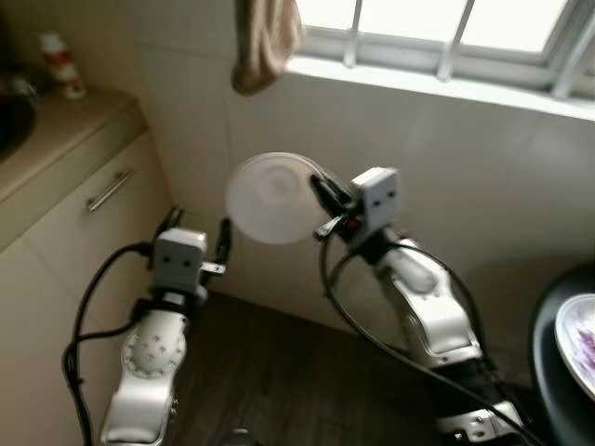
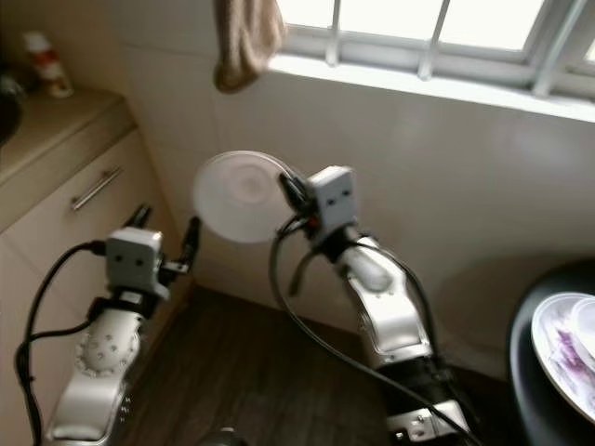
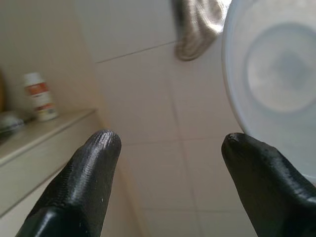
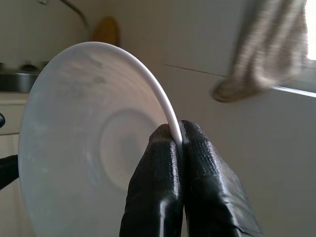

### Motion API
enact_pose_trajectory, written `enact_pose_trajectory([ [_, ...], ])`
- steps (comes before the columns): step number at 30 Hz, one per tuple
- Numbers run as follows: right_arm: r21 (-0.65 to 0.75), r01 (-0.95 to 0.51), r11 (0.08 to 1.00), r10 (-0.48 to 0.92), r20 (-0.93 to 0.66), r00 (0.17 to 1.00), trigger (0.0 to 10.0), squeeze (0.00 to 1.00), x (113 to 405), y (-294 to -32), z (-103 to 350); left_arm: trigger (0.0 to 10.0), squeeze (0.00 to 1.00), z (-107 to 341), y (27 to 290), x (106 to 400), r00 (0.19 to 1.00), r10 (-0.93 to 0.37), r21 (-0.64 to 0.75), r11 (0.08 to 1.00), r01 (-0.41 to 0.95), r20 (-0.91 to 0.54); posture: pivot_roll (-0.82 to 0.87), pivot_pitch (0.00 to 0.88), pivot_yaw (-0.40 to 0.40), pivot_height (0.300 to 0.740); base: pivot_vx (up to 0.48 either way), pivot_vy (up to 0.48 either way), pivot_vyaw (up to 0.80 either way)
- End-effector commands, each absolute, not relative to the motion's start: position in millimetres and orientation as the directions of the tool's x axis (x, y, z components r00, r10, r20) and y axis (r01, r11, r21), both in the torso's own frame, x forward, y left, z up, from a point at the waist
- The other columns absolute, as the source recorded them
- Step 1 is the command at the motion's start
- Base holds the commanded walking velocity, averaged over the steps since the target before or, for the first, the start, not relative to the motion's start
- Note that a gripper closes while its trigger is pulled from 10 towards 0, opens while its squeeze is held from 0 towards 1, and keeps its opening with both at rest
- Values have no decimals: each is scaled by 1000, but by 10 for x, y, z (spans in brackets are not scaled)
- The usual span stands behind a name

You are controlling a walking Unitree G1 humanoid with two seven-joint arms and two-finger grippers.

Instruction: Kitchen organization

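In a kitchen corner beneath a bright window (image 1: pixel 437 28), the robot's right gripper (image 4: pixel 177 136) holds a white plate (image 1: pixel 271 197) aloft by its rim, the two black fingers (image 4: pixel 155 182) pinched tight on the edge so that the plate stands on edge in mid-air before the pale tiled wall (image 1: pixel 446 177). The left gripper (image 3: pixel 168 143) is raised just beside and below the plate, its fingertips (image 3: pixel 98 148) spread wide with nothing between them, one tip near the plate's face but apart from it. A beige cloth (image 1: pixel 265 42) hangs beside the window above the plate. To the robot's left runs a counter (image 1: pixel 65 125) over a cabinet with a metal handle (image 1: pixel 110 190), a small red-and-white bottle (image 1: pixel 63 65) standing at the back of it. At the far right, another plate (image 2: pixel 562 348) with purple markings rests on a dark round surface (image 2: pixel 525 390). The floor (image 1: pixel 279 372) below is dark wood.
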State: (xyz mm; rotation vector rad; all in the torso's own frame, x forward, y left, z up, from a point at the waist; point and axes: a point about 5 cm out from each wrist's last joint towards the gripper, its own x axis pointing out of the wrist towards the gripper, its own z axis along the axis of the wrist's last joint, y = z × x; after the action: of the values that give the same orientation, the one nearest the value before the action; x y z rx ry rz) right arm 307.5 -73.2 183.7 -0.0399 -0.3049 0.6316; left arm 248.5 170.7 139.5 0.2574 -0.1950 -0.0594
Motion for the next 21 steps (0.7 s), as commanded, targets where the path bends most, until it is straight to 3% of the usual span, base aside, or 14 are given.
enact_pose_trajectory([
  [1,-145,-550,823,567,271,777,0,0,3094,-815,1848,10000,0,1442,1625,2491,972,-109,256,965,54,206,11,2,-34,740,0,0,800],
  [12,-160,-537,828,560,275,781,0,0,3117,-804,1866,10000,0,1459,1647,2493,971,-103,250,967,47,216,12,5,-33,740,0,0,800],
  [21,-200,-542,817,577,292,763,0,0,3142,-737,1918,10000,0,1489,1665,2492,968,-90,246,969,30,236,17,5,-33,740,282,0,800],
])
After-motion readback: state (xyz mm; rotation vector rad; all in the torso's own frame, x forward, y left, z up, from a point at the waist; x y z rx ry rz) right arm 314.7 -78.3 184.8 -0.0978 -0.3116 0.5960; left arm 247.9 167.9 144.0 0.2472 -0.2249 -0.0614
